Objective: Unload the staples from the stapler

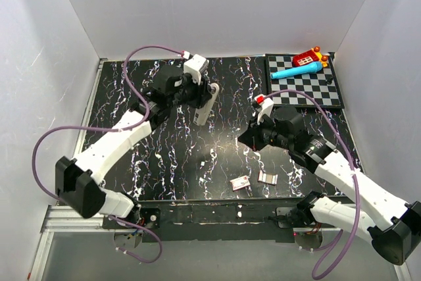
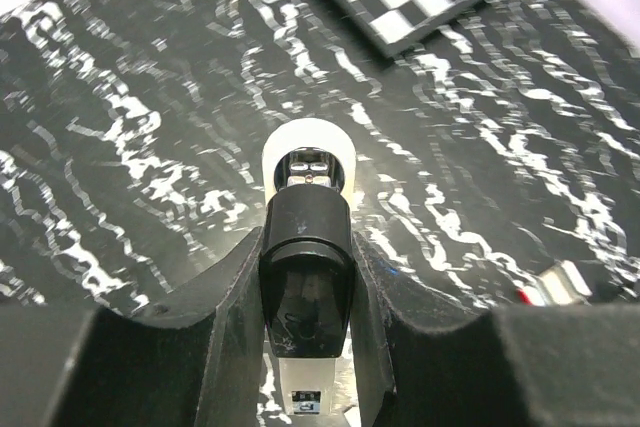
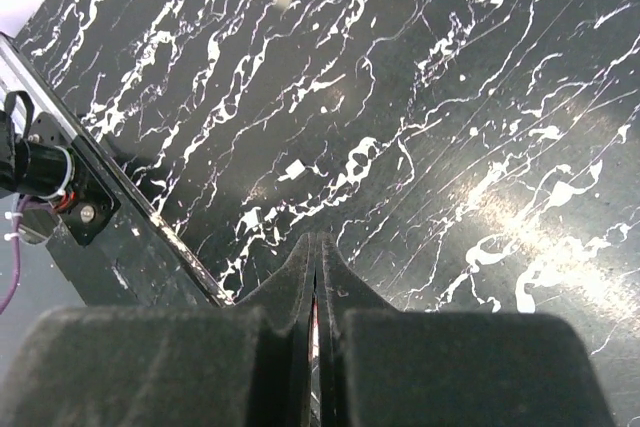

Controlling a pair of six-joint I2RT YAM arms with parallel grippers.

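Observation:
My left gripper (image 1: 197, 93) holds the stapler (image 1: 206, 104) above the back middle of the table; it is slim, grey-silver and slants downward. In the left wrist view the stapler (image 2: 305, 267) sits between the two black fingers (image 2: 235, 297), dark end toward the camera and rounded white end (image 2: 308, 147) pointing away. The left gripper (image 2: 308, 247) is shut on it. My right gripper (image 1: 245, 137) hovers over the table's middle right, apart from the stapler. Its jaws (image 3: 317, 247) are pressed together, with nothing visibly held.
A red-and-white flat box (image 1: 239, 181) and a small silvery piece (image 1: 267, 176) lie near the front edge. A checkered board (image 1: 306, 87) at the back right carries a blue toy (image 1: 299, 70) and a red one (image 1: 309, 58). White walls enclose the table.

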